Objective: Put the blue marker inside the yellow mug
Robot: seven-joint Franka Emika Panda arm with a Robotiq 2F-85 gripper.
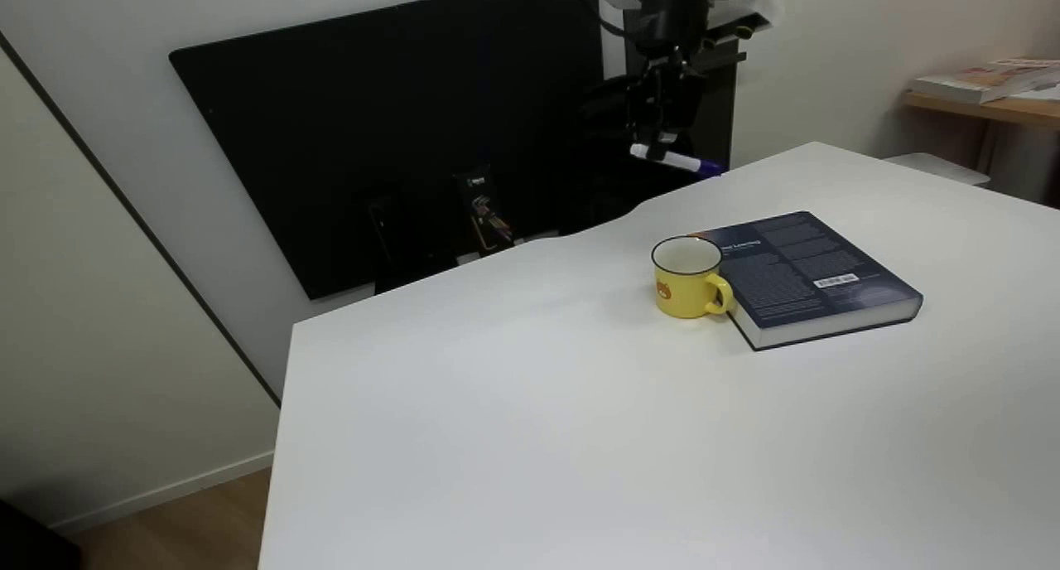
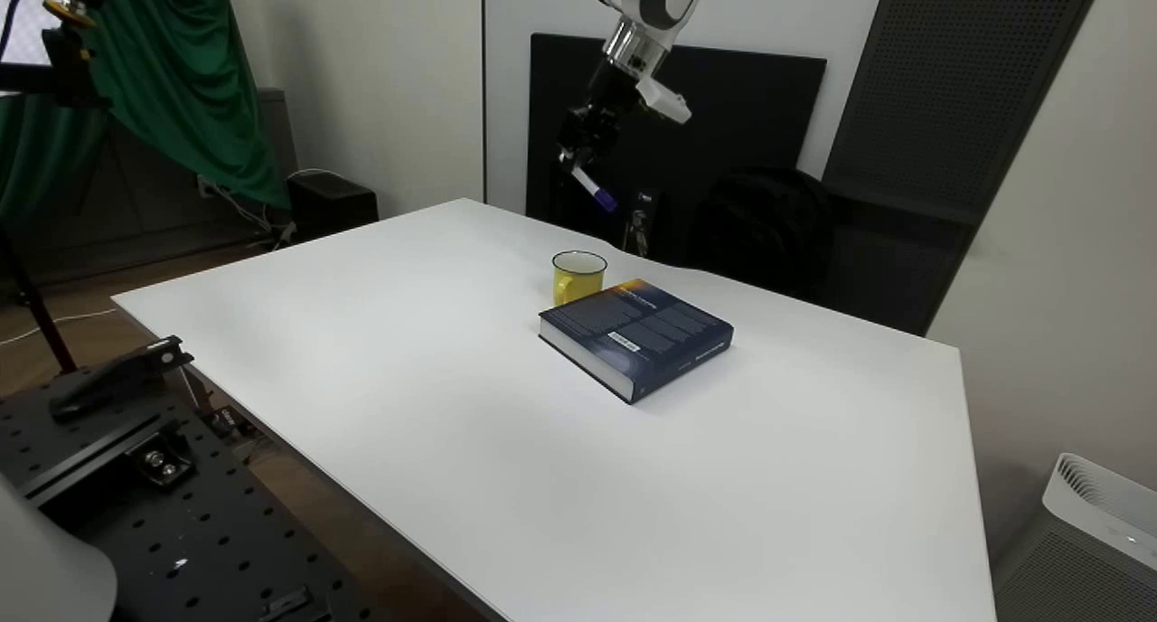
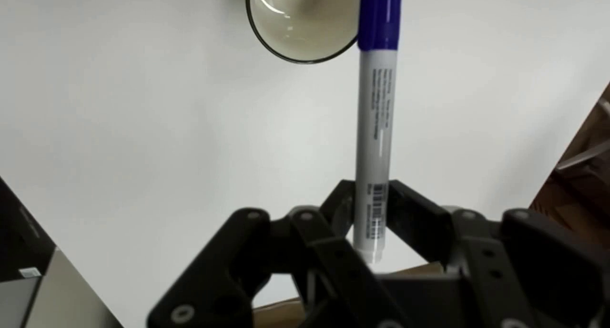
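The blue marker has a white barrel and a blue end. It shows in both exterior views (image 1: 681, 161) (image 2: 586, 181) and in the wrist view (image 3: 375, 123). My gripper (image 1: 660, 143) (image 2: 571, 158) (image 3: 371, 199) is shut on the barrel near its white end, high above the table level. The marker tilts, with the blue end lower and pointing away from the fingers. The yellow mug (image 1: 684, 292) (image 2: 581, 285) stands upright on the table, below and apart from the marker. In the wrist view the mug (image 3: 305, 25) is cut off at the top, and the marker's blue end overlaps its rim.
A thick dark blue book (image 1: 816, 272) (image 2: 637, 333) lies flat beside the mug, close to its handle side. Both rest on a white table (image 1: 497, 437) (image 2: 407, 351). A black panel (image 1: 397, 139) stands behind the table's far edge.
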